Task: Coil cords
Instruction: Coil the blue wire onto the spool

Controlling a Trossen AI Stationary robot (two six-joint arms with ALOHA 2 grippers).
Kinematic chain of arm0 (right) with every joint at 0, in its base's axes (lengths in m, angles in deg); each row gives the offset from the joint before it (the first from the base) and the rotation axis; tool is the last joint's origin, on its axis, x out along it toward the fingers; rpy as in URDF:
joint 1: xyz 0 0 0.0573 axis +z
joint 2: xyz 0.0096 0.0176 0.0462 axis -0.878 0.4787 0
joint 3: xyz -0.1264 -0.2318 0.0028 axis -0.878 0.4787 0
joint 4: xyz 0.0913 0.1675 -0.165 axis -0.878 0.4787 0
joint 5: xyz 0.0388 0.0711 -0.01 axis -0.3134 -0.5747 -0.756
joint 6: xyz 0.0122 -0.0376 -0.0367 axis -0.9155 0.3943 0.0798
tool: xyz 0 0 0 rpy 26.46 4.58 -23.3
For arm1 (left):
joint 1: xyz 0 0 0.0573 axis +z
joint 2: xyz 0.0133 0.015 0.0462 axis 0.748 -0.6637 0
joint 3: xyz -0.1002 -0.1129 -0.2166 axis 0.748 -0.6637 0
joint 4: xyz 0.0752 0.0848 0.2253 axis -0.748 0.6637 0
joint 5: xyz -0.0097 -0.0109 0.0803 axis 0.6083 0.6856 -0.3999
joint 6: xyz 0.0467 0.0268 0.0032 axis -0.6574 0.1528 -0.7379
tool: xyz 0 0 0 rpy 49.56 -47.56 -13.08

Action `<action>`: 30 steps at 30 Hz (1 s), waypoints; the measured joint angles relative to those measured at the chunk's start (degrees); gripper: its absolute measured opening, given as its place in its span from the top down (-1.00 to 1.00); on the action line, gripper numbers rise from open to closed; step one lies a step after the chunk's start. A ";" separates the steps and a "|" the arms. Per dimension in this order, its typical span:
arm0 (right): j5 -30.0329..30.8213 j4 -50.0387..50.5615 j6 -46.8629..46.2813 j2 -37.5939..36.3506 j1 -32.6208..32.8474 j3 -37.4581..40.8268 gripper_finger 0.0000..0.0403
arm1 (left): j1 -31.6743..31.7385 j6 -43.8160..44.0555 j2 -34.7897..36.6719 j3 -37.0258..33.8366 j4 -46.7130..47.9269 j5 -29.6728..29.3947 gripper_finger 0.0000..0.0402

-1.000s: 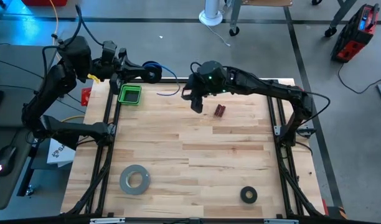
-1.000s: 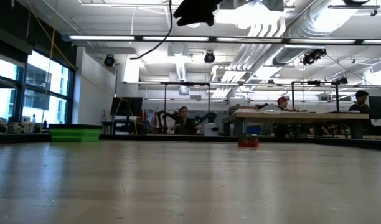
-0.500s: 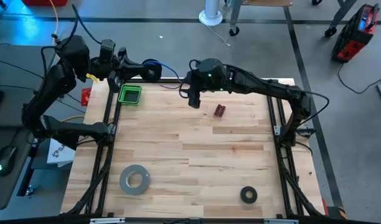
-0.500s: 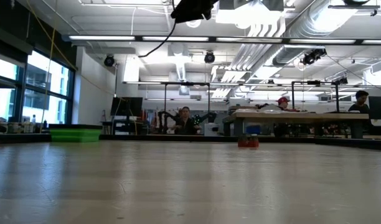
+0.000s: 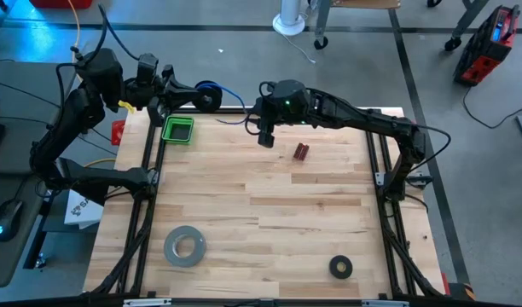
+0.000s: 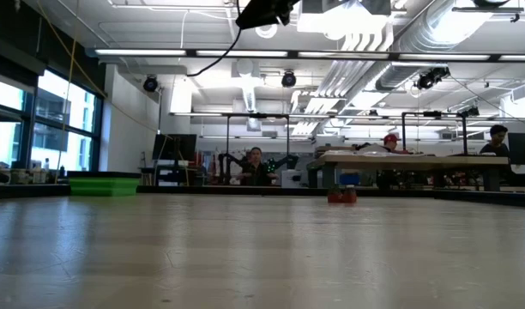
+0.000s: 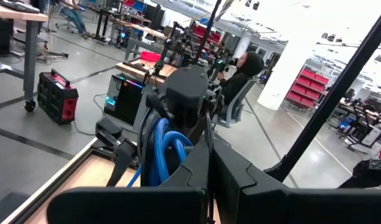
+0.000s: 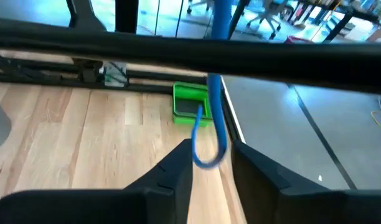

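A small black spool wound with blue cord hangs just beyond the table's far left corner, and my left gripper is shut on it. From the spool a loose stretch of the cord runs to my right gripper, which hovers above the table's far edge. In the right wrist view the cord comes down between the open fingers of my right gripper and ends in a small bend. My left gripper holds the spool from the table's left side, fingers about level. Its own fingers hide the place of contact. The spool is lifted clear of the table. My right gripper has the cord's bent end between its fingers, close to one fingertip. I cannot tell whether it touches.
A green tray sits at the far left corner. A small red-brown object lies right of my right gripper. A grey tape roll and a black ring lie near the front edge. People sit at benches behind the table.
My right gripper has rolled a little at the wrist while staying over the far edge. The cord's loose stretch, which curved above the table before, now runs closer to the far edge toward that gripper.
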 joint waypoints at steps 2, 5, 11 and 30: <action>-0.09 -1.09 0.05 0.00 0.00 0.00 0.53 | 0.00 0.00 0.00 0.00 0.00 0.00 1.00; -0.09 -2.29 0.24 0.00 0.00 0.00 0.55 | 0.01 0.51 0.00 0.00 0.00 -0.01 1.00; -0.09 -1.20 0.44 0.00 0.00 0.00 0.55 | 0.00 0.50 0.00 0.00 0.00 0.00 1.00; -3.22 -4.07 -6.05 0.02 4.53 0.02 0.99 | -0.03 3.60 -1.47 0.00 -1.48 -0.41 1.00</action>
